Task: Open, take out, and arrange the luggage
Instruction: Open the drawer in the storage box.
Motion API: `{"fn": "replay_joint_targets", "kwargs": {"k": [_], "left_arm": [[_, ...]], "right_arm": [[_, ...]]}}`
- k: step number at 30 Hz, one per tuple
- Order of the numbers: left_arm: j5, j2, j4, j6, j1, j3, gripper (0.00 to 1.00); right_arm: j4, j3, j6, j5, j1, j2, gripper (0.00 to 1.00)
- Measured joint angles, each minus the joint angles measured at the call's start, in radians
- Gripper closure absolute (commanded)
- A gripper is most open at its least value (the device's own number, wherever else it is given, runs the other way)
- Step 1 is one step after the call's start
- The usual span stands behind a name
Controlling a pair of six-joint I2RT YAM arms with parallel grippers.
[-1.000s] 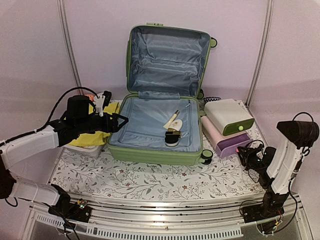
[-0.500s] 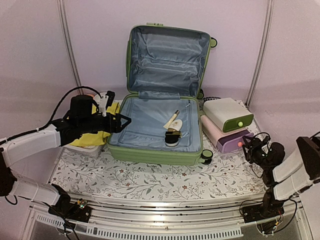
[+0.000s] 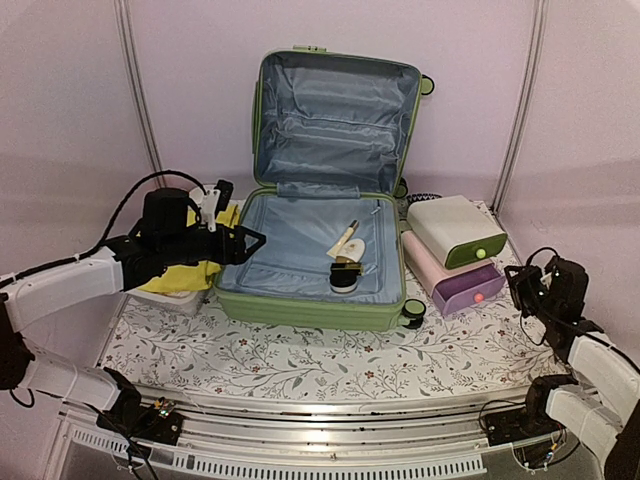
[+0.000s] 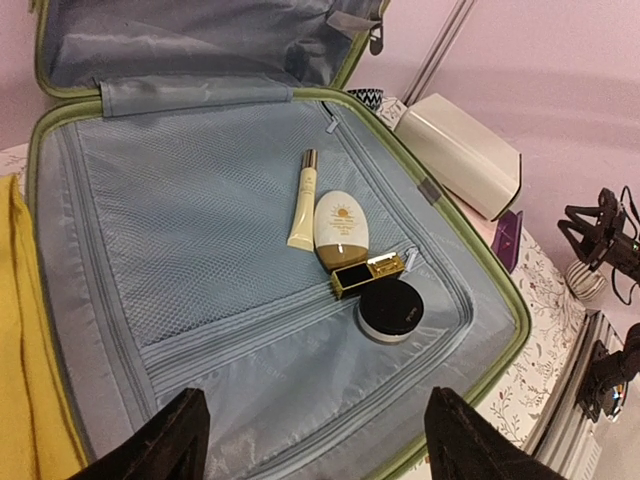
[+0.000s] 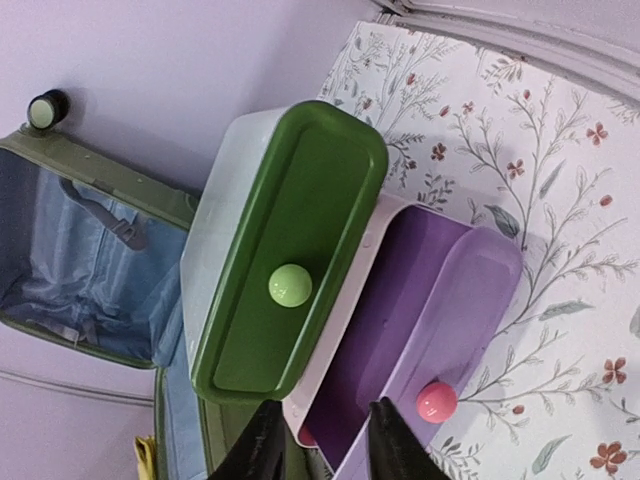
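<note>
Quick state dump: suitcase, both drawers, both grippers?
luggage: open, lid standing upright, cosmetics lying in the base.
green drawer: shut.
purple drawer: pulled partway out.
left gripper: open, empty, over the luggage base.
right gripper: open, empty, just short of the purple drawer.

luggage (image 4: 200, 250) lid cropped at top, bottle (image 4: 341, 230) label unreadably small; right tool (image 5: 327, 412) cropped at bottom edge
</note>
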Motion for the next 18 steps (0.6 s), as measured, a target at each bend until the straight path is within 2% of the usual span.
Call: {"fn": "replay_joint_targets", "kwargs": {"k": [2,9,18], "left_arm": [[-0.001,0.007,0.0,0.0,-0.003,0.008,0.23],[-0.006,0.013,0.001,0.0,-0.011,0.019,0.23],[-0.008,0.057,0.001,0.0,-0.028,0.031,0.23]], "right_arm": [[-0.066,0.055,-0.029,0.0,0.0,0.03,0.98],[-0.317,0.27,-0.04,-0.005,0.0,0.272,0.98],[-0.407,0.463,-0.025,-0.032,0.031,0.478,0.98]]}}
